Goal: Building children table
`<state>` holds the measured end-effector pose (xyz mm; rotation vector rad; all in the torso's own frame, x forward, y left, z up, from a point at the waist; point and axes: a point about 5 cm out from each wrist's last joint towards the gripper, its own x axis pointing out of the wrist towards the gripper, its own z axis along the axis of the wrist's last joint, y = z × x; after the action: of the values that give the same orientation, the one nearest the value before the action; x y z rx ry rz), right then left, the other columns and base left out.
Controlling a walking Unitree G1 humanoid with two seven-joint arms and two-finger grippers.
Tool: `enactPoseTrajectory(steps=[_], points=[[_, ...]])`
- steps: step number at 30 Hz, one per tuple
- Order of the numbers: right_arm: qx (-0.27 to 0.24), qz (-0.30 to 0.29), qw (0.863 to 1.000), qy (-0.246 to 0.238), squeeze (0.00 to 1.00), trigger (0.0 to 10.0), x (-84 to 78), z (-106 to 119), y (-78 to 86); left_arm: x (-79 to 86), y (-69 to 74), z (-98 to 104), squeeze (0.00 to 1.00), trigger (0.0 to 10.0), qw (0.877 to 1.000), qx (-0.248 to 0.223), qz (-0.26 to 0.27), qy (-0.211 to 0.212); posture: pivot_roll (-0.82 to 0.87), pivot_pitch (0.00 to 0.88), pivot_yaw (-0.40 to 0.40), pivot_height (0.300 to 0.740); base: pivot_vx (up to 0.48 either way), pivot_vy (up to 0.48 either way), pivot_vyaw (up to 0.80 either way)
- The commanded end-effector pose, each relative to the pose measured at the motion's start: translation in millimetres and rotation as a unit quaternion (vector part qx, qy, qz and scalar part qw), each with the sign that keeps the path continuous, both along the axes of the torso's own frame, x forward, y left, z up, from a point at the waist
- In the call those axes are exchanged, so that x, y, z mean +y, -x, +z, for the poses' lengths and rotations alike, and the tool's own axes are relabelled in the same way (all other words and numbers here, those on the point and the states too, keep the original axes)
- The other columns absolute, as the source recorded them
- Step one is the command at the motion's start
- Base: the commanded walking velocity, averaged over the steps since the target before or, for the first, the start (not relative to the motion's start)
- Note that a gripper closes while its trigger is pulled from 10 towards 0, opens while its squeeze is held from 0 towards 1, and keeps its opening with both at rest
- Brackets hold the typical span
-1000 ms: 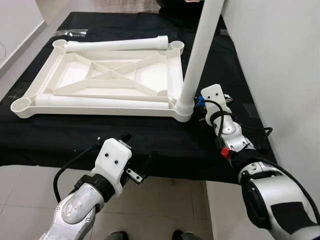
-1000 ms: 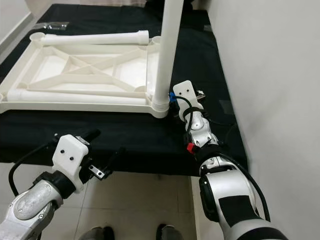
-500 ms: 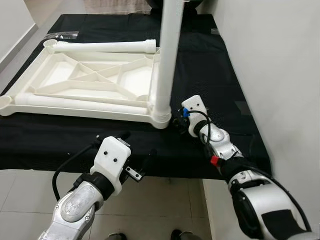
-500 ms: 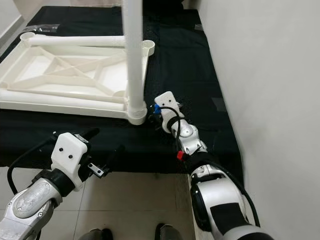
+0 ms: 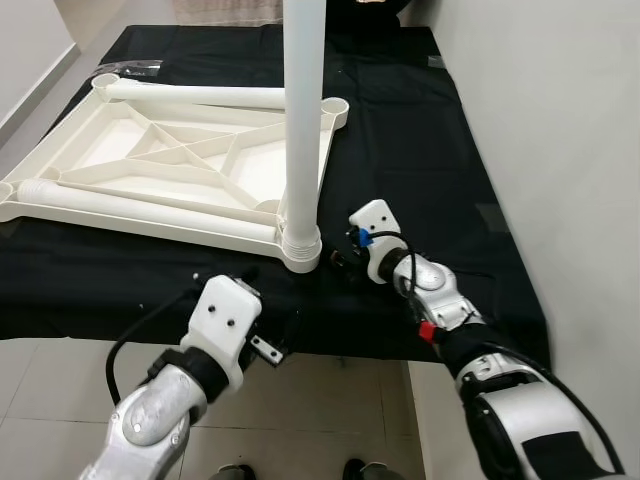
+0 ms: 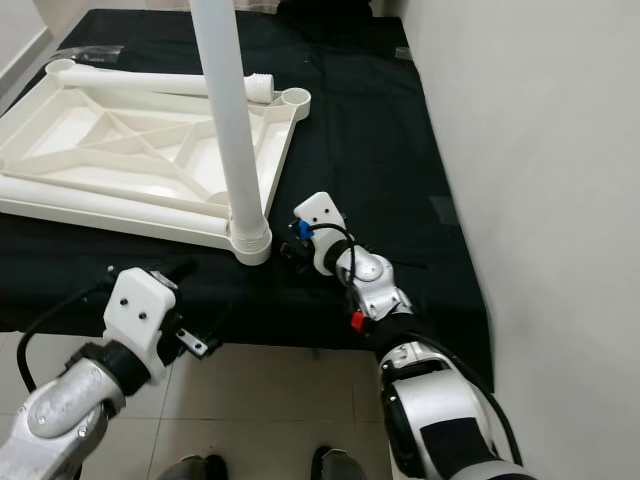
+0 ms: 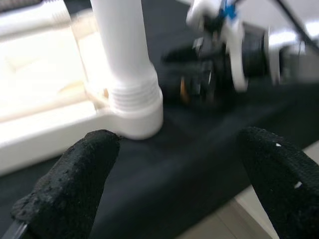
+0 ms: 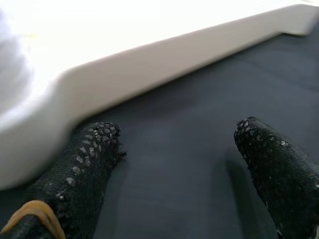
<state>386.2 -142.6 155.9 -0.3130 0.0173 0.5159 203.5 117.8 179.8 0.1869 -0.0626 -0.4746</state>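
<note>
1. The right gripper sits low on the black cloth, its two black fingers spread wide with nothing between them. It is just beside the near right corner of the upturned white tabletop, not touching it as far as the right wrist view shows.
2. The left gripper hovers at the near edge of the cloth, over the tiled floor. Its fingers are also spread wide and empty, and point toward that same corner.
3. Count of table parts: one tabletop lying underside up, showing its ribbed bracing, and three white legs.
4. One upright leg stands in the near right corner socket, leaning slightly. The socket lies between the two grippers, close to the left of the right gripper and just beyond the left one.
5. A second leg lies flat along the far edge of the tabletop, well apart from both grippers.
6. A third leg lies along the near edge, reaching toward the filled socket.
7. The far right corner socket stands open.
</note>
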Motion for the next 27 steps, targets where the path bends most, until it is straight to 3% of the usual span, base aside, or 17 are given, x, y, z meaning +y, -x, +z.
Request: enactPoseTrajectory(steps=[1, 3, 6, 7, 11, 14, 18, 20, 21, 22, 23, 26, 27], points=[[0.022, 0.006, 1.0, -0.021, 0.0, 10.0, -16.8, -4, 3.5, -0.3, 5.0, -9, 0.0, 10.0, 1.0, 0.015, 0.004, -0.004, 0.17, 0.194, -0.046, 0.74, 0.0, 0.0, 0.0], [0.031, 0.03, 0.999, -0.032, 0.0, 10.0, -36.8, 2, 6.6, 2.0, 12.2, -19, 0.0, 10.0, 0.999, 0.027, 0.016, -0.011, 0.16, 0.182, -0.049, 0.74, 0.0, 0.0, 0.0], [0.034, 0.04, 0.998, -0.035, 0.0, 10.0, -44.0, 5, 8.0, 3.2, 15.3, -22, 0.0, 10.0, 0.999, 0.03, 0.021, -0.015, 0.16, 0.182, -0.049, 0.74, 0.0, 0.0, 0.0], [0.045, 0.091, 0.994, -0.047, 0.0, 10.0, -55.0, 17, 11.6, 5.2, 22.8, -29, 0.0, 10.0, 0.999, 0.04, 0.026, -0.022, 0.16, 0.164, -0.054, 0.74, 0.0, 0.0, 0.0], [0.049, 0.104, 0.992, -0.049, 0.0, 10.0, -57.0, 20, 12.4, 5.6, 24.6, -31, 0.0, 10.0, 0.998, 0.043, 0.026, -0.023, 0.16, 0.164, -0.054, 0.74, 0.0, 0.0, 0.0], [0.059, 0.198, 0.976, -0.076, 0.0, 10.0, -57.0, 36, 17.9, 4.9, 23.8, -37, 0.0, 10.0, 0.998, 0.048, 0.03, -0.024, 0.16, 0.124, -0.064, 0.74, 0.0, 0.0, 0.0], [0.051, 0.257, 0.961, -0.088, 0.0, 10.0, -48.3, 49, 19.1, 3.3, 18.9, -42, 0.0, 10.0, 0.998, 0.048, 0.031, -0.023, 0.16, 0.104, -0.067, 0.74, 0.0, 0.0, 0.0], [0.048, 0.262, 0.96, -0.086, 0.0, 10.0, -45.5, 51, 18.2, 3.1, 17.7, -43, 0.0, 10.0, 0.998, 0.047, 0.031, -0.023, 0.16, 0.102, -0.066, 0.74, 0.0, 0.0, 0.0], [0.041, 0.265, 0.959, -0.088, 0.85, 10.0, -42.0, 54, 16.8, 2.9, 16.2, -44, 0.0, 10.0, 0.998, 0.045, 0.032, -0.023, 0.15, 0.091, -0.068, 0.74, 0.0, 0.0, 0.0], [0.041, 0.265, 0.959, -0.088, 0.85, 10.0, -42.0, 54, 16.8, 2.9, 16.2, -44, 0.0, 10.0, 0.998, 0.045, 0.032, -0.023, 0.15, 0.091, -0.068, 0.74, 0.0, 0.0, 0.0], [0.037, 0.268, 0.958, -0.093, 1.0, 10.0, -40.1, 57, 15.6, 2.7, 15.2, -44, 0.0, 10.0, 0.998, 0.042, 0.032, -0.022, 0.15, 0.087, -0.07, 0.74, 0.0, 0.0, 0.0], [0.029, 0.275, 0.957, -0.088, 1.0, 10.0, -36.6, 60, 15.2, 3.4, 13.2, -39, 0.0, 10.0, 0.998, 0.023, 0.048, -0.015, 0.15, 0.083, -0.078, 0.74, 0.0, 0.0, 0.0], [0.025, 0.275, 0.957, -0.082, 0.92, 10.0, -35.7, 61, 15.2, 3.1, 12.1, -34, 0.0, 10.0, 0.998, 0.008, 0.054, -0.011, 0.15, 0.079, -0.08, 0.74, 0.0, 0.0, 0.0]])
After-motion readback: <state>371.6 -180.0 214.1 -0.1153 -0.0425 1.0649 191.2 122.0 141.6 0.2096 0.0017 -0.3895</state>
